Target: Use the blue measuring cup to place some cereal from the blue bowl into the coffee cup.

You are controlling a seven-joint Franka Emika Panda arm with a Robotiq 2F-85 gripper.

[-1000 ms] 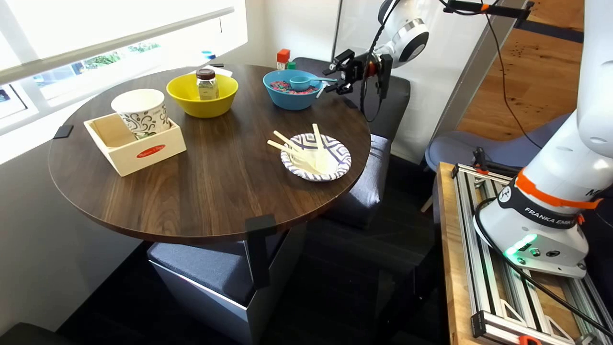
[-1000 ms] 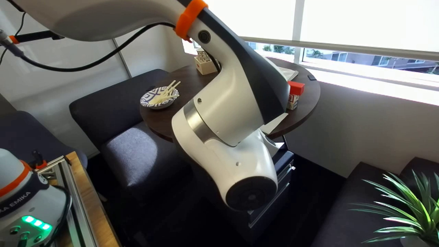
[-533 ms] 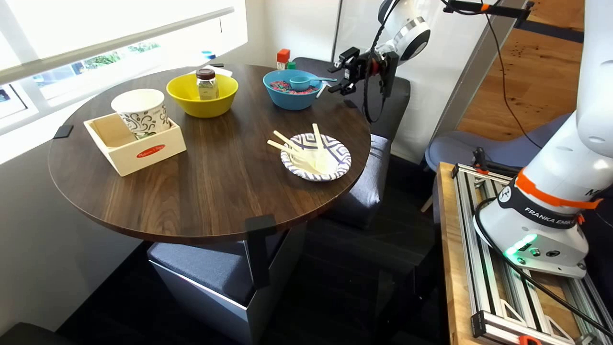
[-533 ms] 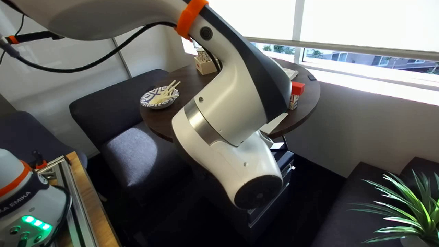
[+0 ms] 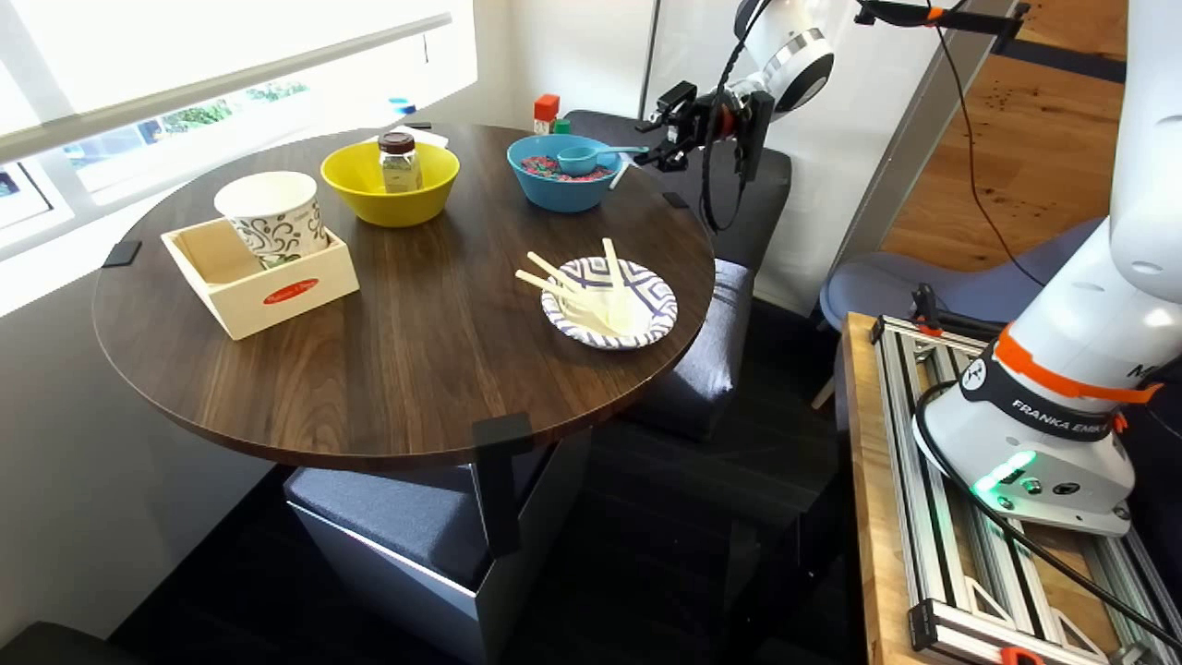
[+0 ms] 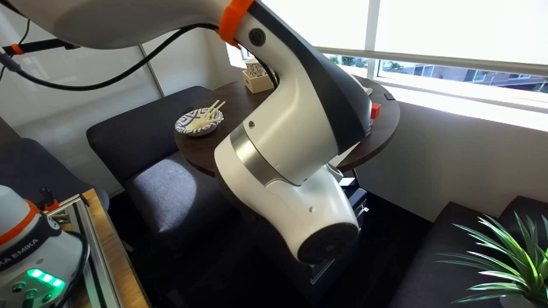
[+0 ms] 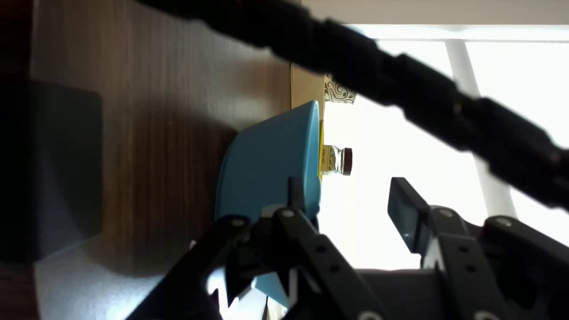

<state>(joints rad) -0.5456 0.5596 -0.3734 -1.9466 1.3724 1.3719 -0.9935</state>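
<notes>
Robot arm (image 6: pixel 295 119), shown in both exterior views, extending to the edge of a round wooden table (image 5: pixel 397 369) between one and two o'clock (hours are read from the table's middle in an exterior view, twelve toward the top); light wooden tray (image 5: pixel 249 309) at nine o'clock; blue bowl (image 5: pixel 563 191) at one o'clock, its curved side also visible in the wrist view; yellow bowl (image 5: pixel 397 208) at twelve; white patterned plate (image 5: pixel 660 309) at three, bearing pale chopsticks (image 5: pixel 613 268); gripper (image 7: pixel 349 200) between two and three o'clock of the blue bowl, its fingers (image 7: pixel 402 220) standing apart with a gap between the pads, as the wrist view shows; coffee cup (image 5: pixel 272 222), white with dark scrollwork, mouth upward, seated in the tray toward that tray's three o'clock end; brown-lidded jar (image 5: pixel 400 171) standing in the yellow bowl; red-topped box (image 5: pixel 546 106) between eleven and twelve o'clock of the blue bowl, just beyond its rim; blue measuring cup (image 5: pixel 577 163), mouth upward, inside the blue bowl, its handle crossing the rim toward three o'clock and ending just beside the fingers; whether they touch cannot be told; cereal (image 5: pixel 545 168), small reddish pieces spread in the blue bowl around the measuring cup.
</notes>
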